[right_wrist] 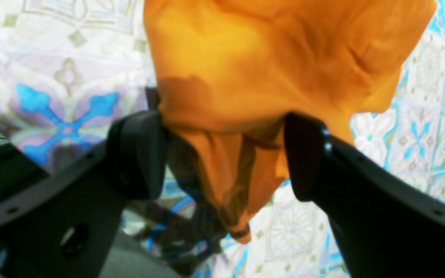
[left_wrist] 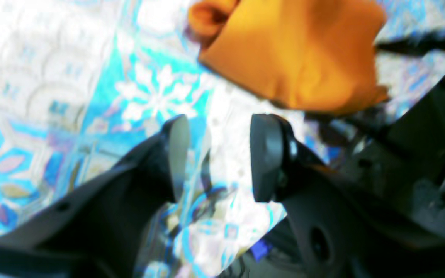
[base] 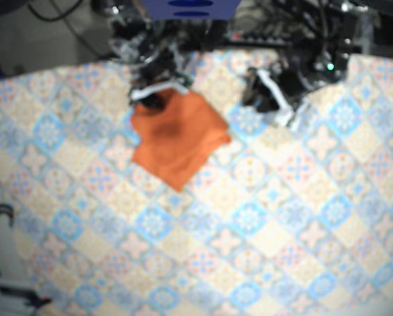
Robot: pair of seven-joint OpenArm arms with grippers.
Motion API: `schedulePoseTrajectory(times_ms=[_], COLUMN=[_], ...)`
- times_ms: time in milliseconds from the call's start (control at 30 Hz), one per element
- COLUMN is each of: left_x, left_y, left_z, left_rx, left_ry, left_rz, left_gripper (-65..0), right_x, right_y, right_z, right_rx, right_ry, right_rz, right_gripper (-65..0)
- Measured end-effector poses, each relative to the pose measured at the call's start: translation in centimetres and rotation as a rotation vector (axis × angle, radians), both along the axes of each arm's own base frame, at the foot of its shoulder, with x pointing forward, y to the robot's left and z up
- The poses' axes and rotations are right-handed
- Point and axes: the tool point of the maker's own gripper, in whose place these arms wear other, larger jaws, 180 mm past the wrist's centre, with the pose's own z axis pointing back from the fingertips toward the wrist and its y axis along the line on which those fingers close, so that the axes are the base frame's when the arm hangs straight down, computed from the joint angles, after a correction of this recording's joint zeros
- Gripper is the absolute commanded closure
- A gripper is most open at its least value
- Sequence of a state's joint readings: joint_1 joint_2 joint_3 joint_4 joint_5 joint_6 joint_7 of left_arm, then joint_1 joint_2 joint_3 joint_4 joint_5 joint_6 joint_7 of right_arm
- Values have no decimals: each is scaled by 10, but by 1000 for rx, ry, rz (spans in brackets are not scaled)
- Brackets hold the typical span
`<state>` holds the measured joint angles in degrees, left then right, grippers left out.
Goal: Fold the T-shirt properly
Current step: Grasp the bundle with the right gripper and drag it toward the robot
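There is one orange T-shirt [base: 176, 141] on the tabletop [base: 282, 217], which carries a tile pattern of blue, orange and cream. The shirt lies toward the far side, on the base view's left half, gathered into a rough diamond with one corner pointing toward the near edge. It looks folded over on itself, though the blur hides how many layers there are.

I have two end effectors. My left end effector [left_wrist: 218, 158] is released: its two fingers [left_wrist: 178, 154] stand apart with only patterned tabletop showing in the gap. From its camera the shirt sits beyond the fingertips, up and to the right, not touching them. In the base view this arm is near the far edge, apart from the shirt's right corner.

My right end effector [right_wrist: 222, 154] is at the shirt's far left corner. Its two fingers are spread wide, and a bunched fold of orange cloth hangs down between them, close against the left finger and beside the right one. The fingers are not pressed together on it, so I call this one released too, with cloth in the gap.
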<state>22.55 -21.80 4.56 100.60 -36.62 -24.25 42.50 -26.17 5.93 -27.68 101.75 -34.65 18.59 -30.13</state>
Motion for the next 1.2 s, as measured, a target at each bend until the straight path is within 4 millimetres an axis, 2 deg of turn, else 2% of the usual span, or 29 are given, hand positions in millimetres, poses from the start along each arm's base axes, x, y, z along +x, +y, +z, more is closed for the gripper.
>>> schedulePoseTrajectory(times_ms=[67,300,433,567,700,833,1000,1200], left_x=[3,2,-1,-3,-3,-3,-14,-17], left_y=[0,5,5,6,6,6,4,6], left_z=[-1,-8,-10,-11,-11,-11,-16,-24], left_rx=[12,48,52,53,53,55,50,45], left_ry=[11,58,67,70,70,71,98,120], left_rz=[-14,-30,-34,-35,-35,-38,-39,-31], left_gripper=[-227,-228,-228,-228,-228,-227,-227,-227], right_x=[4,39,45,40,30,19,20,21], right_y=[5,-3,-4,-2,15,24,21,23], right_z=[3,14,16,7,-5,-16,-22,-24], right_rx=[4,-38,-43,-49,-40,-47,-156,-154], right_ry=[-9,-66,-77,-53,-21,8,-44,-64], right_rz=[16,-7,-9,3,56,101,171,193], right_gripper=[-449,-449,-449,-449,-449,-449,-449,-449])
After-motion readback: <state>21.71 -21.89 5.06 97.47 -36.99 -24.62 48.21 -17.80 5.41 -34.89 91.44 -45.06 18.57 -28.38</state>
